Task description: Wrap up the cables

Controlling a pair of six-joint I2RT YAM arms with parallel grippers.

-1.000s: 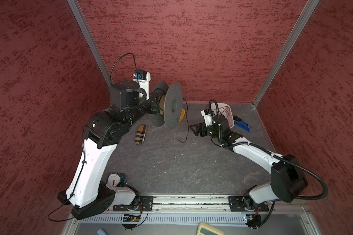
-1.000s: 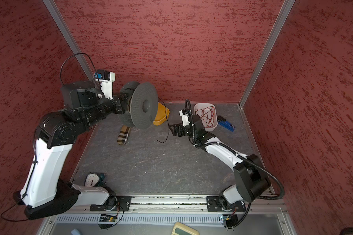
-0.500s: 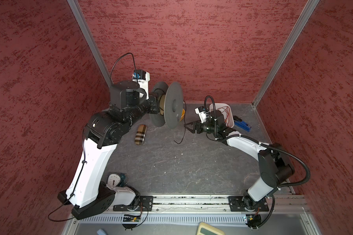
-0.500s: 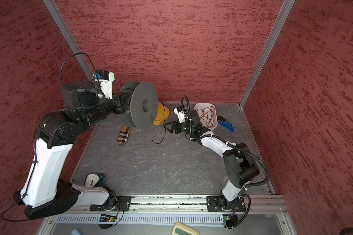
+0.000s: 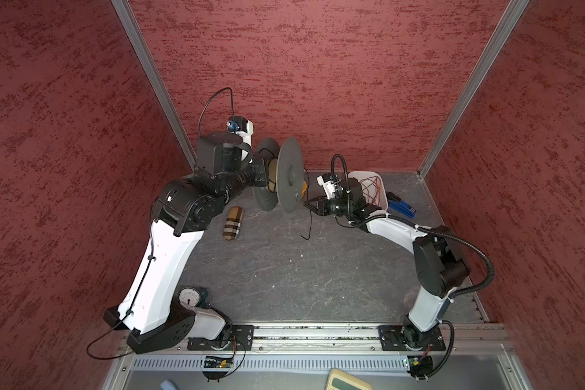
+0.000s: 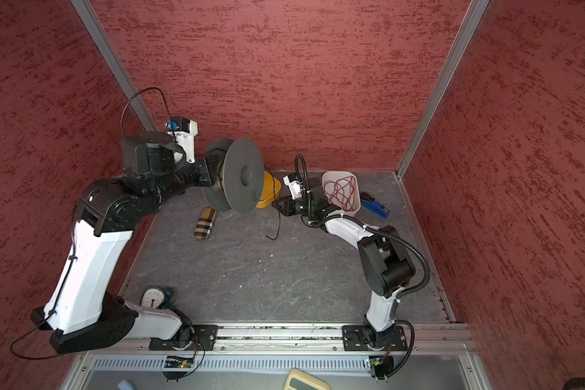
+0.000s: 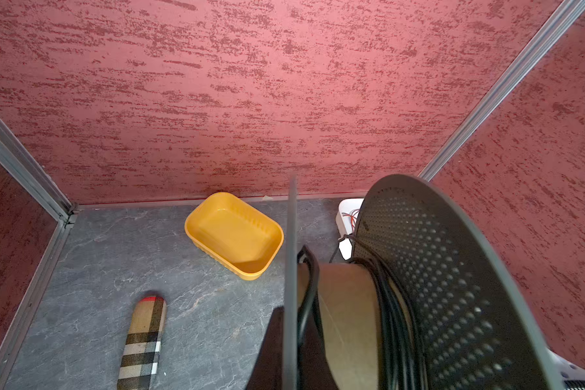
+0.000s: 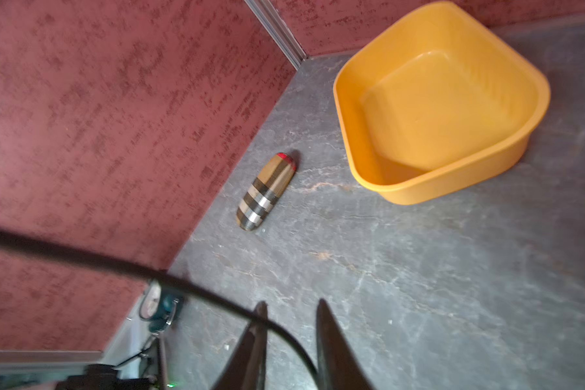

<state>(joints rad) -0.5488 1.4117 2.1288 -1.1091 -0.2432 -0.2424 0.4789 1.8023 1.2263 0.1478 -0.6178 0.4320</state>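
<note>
Partway, I reckon: few turns of thin black cable (image 5: 310, 223) on grey perforated spool (image 5: 286, 175) clamped in L end effector (image 5: 263, 173); tail dangles to surface (image 5: 284, 277) by R end effector (image 5: 309, 204), can't tell if pinched.

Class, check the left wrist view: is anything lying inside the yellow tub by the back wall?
No, the yellow tub shows only its own bare floor and ribbed walls, with nothing in it.
</note>
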